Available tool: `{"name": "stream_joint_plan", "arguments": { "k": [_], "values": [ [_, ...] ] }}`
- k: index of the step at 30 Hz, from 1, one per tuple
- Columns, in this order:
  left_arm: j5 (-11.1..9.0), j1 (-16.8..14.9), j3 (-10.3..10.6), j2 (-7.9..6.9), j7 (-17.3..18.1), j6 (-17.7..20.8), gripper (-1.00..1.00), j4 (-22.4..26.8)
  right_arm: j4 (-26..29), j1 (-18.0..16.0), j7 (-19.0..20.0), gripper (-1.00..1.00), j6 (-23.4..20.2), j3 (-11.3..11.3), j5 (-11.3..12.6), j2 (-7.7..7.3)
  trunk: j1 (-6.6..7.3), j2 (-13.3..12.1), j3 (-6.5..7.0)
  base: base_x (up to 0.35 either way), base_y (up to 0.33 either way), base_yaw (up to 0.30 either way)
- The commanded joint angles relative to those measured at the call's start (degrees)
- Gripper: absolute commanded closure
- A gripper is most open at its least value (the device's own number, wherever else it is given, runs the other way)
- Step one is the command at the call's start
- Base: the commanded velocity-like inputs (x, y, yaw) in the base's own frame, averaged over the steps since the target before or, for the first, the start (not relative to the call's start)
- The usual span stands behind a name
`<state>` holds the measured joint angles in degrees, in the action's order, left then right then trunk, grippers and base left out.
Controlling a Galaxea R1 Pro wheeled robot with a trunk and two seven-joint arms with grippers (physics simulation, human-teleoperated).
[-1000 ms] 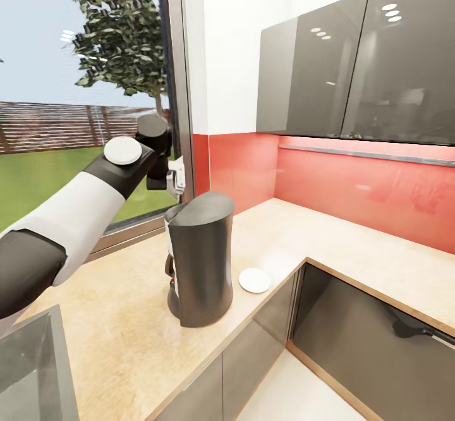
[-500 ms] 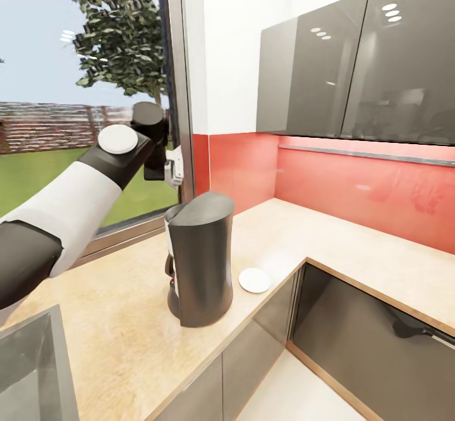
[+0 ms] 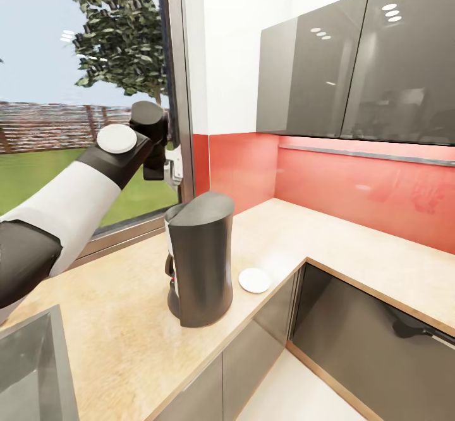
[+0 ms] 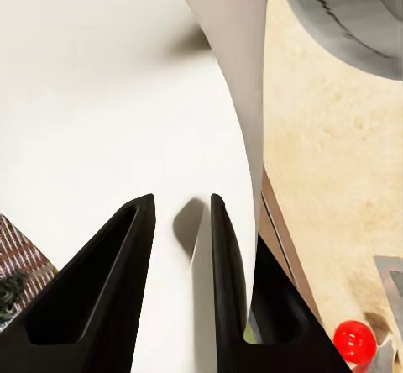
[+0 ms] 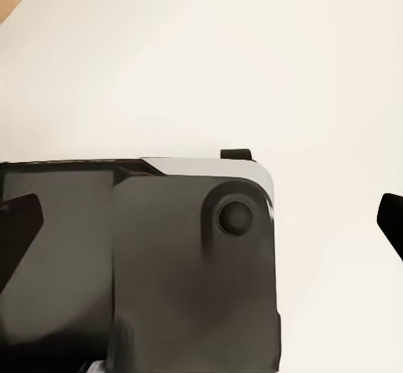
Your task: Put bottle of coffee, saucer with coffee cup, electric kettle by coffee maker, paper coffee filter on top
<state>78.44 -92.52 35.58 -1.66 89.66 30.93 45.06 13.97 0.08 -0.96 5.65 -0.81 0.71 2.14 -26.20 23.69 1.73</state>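
The tall dark grey coffee maker point(image 3: 201, 256) stands on the tan kitchen countertop point(image 3: 126, 339), with the white saucer point(image 3: 254, 280) lying just to its right near the counter's edge. My left gripper point(image 3: 172, 171) hangs high above and behind the coffee maker, by the window frame. In the left wrist view the left gripper point(image 4: 180, 209) is shut on the white paper coffee filter point(image 4: 109, 96), which spreads out beyond the fingers. Past it I see the coffee maker's top point(image 4: 344, 12) and the countertop point(image 4: 327, 154). My right gripper point(image 5: 201, 222) shows only black fingertips point(image 5: 390, 222) at the picture's edges, wide apart.
A sink point(image 3: 31, 370) is set into the counter at the near left. Glossy grey wall cabinets point(image 3: 354, 67) hang over the red backsplash. The counter turns a corner to the right, with white floor point(image 3: 297, 389) below. A small red ball point(image 4: 353, 340) shows in the left wrist view.
My left arm has risen a little and drawn slightly left with the filter, then nearly stopped. The coffee maker and saucer have not moved.
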Motion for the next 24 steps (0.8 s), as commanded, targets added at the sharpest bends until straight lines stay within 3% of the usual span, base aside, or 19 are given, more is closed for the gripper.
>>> {"name": "stream_joint_plan", "arguments": {
  "k": [1, 4, 11, 24],
  "values": [
    [0.17, 0.07, 0.19, -0.04, 0.34, -0.14, 1.0, 0.04, 0.0, 0.01, -0.1, -1.0, 0.15, -0.07, 0.08, 0.02, -0.02, 0.03, -0.02, 0.0, 0.0, 0.0],
    [0.15, 0.22, -0.26, 0.08, 0.34, -0.99, 1.0, -1.49, 0.0, 0.01, -0.1, -1.0, 0.15, -0.07, 0.08, 0.02, -0.02, 0.03, -0.02, 0.0, 0.0, 0.0],
    [0.21, -0.16, -5.45, 0.86, 0.34, -3.61, 1.0, -6.51, 0.0, 0.01, -0.1, -1.0, 0.15, -0.11, 0.1, 0.03, -0.02, 0.03, -0.02, 0.0, 0.0, 0.0],
    [0.15, -0.2, -6.45, 1.02, 0.34, -4.22, 1.0, -7.08, 0.0, 0.01, -0.1, -1.0, 0.15, -0.08, 0.13, 0.04, -0.02, 0.03, -0.02, 0.0, 0.0, 0.0]
  ]
}}
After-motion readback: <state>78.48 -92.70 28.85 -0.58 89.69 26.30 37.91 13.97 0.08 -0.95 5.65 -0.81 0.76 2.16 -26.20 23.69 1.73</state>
